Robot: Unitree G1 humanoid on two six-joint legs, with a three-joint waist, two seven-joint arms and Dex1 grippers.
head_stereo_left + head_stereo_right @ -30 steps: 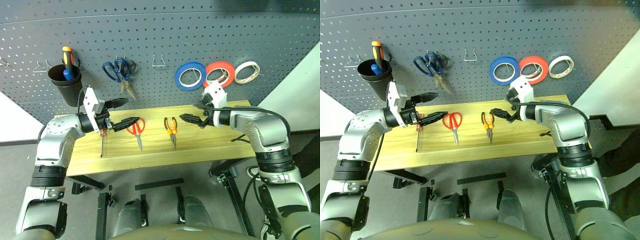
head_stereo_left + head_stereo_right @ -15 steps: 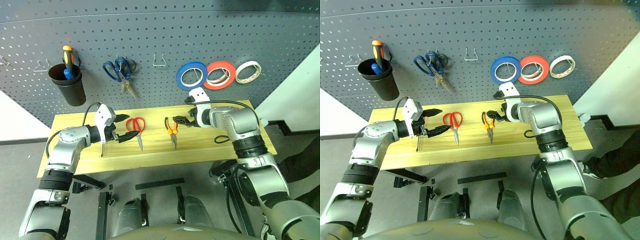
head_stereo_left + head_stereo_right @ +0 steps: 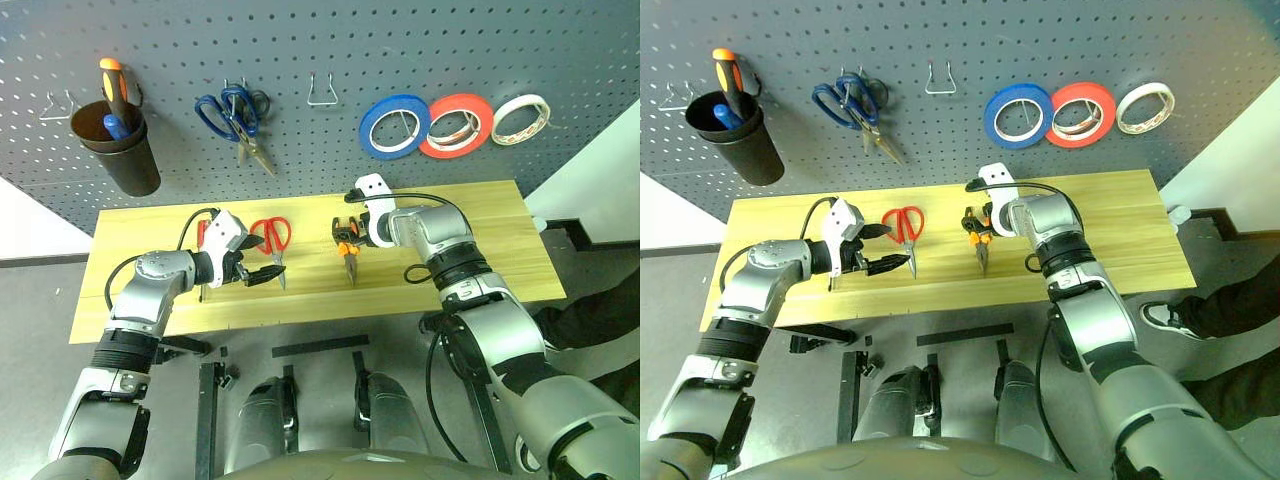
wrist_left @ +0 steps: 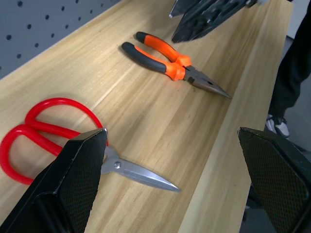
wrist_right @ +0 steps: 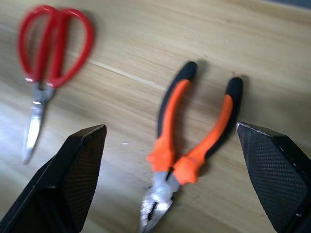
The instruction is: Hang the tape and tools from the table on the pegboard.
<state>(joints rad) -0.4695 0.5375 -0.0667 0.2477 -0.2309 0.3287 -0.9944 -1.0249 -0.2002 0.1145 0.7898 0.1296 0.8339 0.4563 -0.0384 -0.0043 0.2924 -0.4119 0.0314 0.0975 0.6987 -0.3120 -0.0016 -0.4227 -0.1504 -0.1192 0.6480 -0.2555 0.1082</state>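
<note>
The blue tape (image 3: 394,126) hangs on the dark grey pegboard (image 3: 420,40). On the yellow table (image 3: 480,250) lie the red-handled scissors (image 3: 272,238) and the orange-and-black pliers (image 3: 347,252). The screwdriver's red handle (image 3: 203,233) peeks out behind my left wrist. My left gripper (image 3: 268,258) is open, low over the table beside the scissors' blades (image 4: 141,174). My right gripper (image 5: 170,127) is open just above the pliers (image 5: 194,131), one finger on each side of their handles. Neither gripper holds anything.
On the pegboard also hang a red roll (image 3: 455,112), a cream-white roll (image 3: 522,118), blue-handled scissors (image 3: 235,115), an empty wire hook (image 3: 321,92) and a black cup (image 3: 118,160) with an orange-and-blue screwdriver. A person's leg and shoe (image 3: 1165,316) are beside the table's right end.
The camera has tilted down. Both arms have sunk toward the table. The right gripper has moved left and forward over the pliers; the left has dropped beside the red scissors.
</note>
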